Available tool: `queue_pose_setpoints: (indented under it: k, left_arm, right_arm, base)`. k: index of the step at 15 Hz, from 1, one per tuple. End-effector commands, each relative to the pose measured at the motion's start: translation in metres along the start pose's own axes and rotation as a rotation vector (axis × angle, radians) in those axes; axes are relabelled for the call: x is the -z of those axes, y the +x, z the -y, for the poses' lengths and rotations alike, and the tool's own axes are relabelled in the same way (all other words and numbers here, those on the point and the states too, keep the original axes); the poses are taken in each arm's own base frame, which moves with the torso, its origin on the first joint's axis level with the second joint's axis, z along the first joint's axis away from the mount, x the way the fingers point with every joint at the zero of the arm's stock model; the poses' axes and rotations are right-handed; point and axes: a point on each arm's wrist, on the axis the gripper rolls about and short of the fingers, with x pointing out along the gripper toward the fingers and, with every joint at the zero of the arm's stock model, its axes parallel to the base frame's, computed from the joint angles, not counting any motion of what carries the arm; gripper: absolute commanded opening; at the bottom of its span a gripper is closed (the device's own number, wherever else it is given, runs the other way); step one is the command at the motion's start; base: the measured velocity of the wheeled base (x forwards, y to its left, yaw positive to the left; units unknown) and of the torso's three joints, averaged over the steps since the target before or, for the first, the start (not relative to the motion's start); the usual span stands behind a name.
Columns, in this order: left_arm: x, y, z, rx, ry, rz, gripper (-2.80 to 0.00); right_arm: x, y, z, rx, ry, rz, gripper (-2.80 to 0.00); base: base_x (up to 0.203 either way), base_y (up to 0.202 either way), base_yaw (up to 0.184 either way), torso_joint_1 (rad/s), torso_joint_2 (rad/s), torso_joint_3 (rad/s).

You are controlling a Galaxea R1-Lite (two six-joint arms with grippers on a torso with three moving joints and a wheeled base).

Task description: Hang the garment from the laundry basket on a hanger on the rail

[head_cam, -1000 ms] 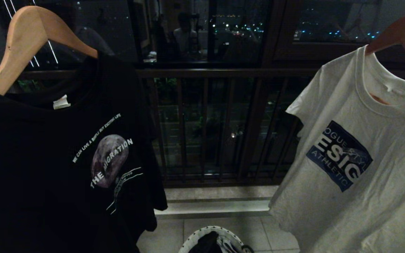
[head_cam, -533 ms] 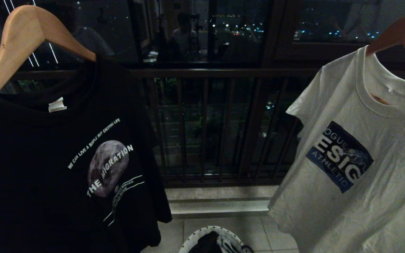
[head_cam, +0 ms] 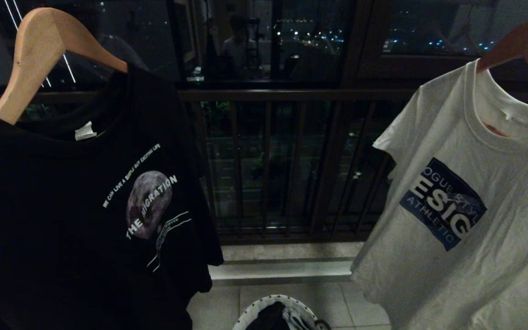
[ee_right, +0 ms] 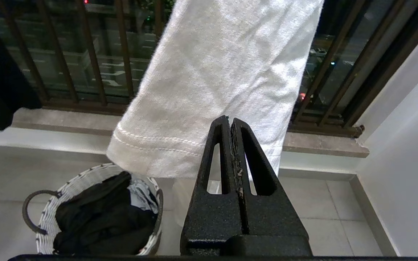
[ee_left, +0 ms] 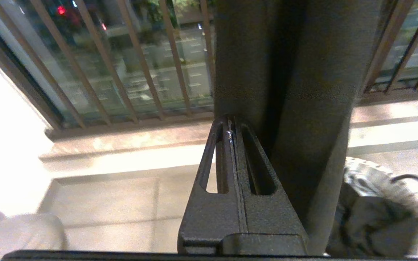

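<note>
a pale tiled floor (head_cam: 227,307) is being seen below the hanging shirts, and a raised stone step (head_cam: 282,270) is running along its far edge, under the dark railing. the laundry basket (head_cam: 264,306) is standing directly on the tiles, near the step, and dark clothing (ee_right: 100,214) is being held inside it, piled up to the woven rim.
</note>
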Motion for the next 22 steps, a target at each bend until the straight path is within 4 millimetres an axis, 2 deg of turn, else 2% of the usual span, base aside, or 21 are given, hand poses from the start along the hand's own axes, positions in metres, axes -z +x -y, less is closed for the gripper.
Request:
queue_pose_setpoints:
  k: [1,22]
  left_arm:
    - [0.0027,0.0003,0.0003,0.000,0.004,-0.003,-2.80]
    - [0.0028,0.0003,0.0000,-0.011,-0.077,-0.004,-2.80]
  right_arm:
    - [0.0000,0.0001,0.0000,-0.001,-0.001,-0.001,-2.80]
    - [0.0001,0.0006,0.0001,0.003,0.007,0.007,-2.80]
  base:
    - [0.000,0.000,0.000,0.000,0.00,0.000]
    - [0.000,0.000,0.000,0.000,0.00,0.000]
